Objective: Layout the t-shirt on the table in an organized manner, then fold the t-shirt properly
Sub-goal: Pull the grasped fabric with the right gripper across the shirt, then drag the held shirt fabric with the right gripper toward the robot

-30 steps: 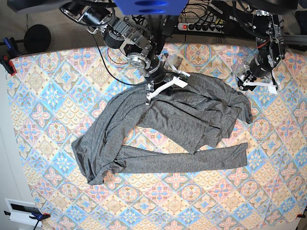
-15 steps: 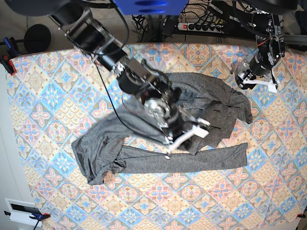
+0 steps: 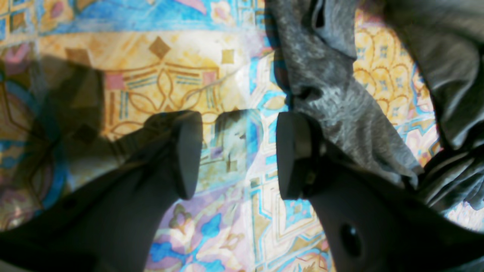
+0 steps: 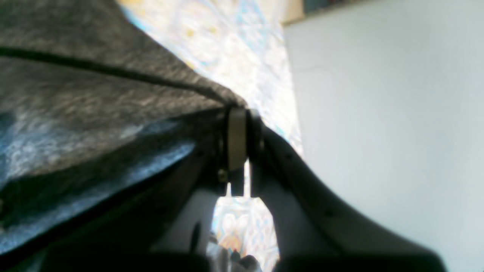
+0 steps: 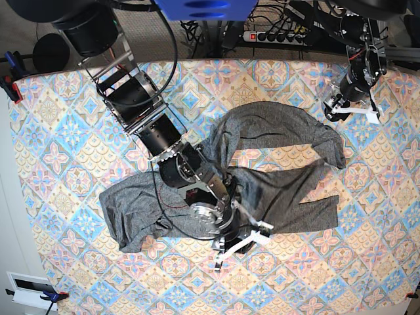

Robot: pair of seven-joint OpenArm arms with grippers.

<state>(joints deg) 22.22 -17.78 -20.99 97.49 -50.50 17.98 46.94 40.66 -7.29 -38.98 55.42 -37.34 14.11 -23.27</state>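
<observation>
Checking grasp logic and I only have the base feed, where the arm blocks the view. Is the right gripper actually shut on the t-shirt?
Observer: Yes. In the right wrist view the right gripper has its jaws shut, with a fold of the t-shirt running into the pinch.
Operator: And the left one, anything in it?
Observer: No. The left wrist view shows the left gripper open, with only the patterned table showing between its fingers.
Operator: Is it close to fabric?
Observer: A grey edge of the shirt lies just beyond one finger. I cannot tell whether it touches.
</observation>
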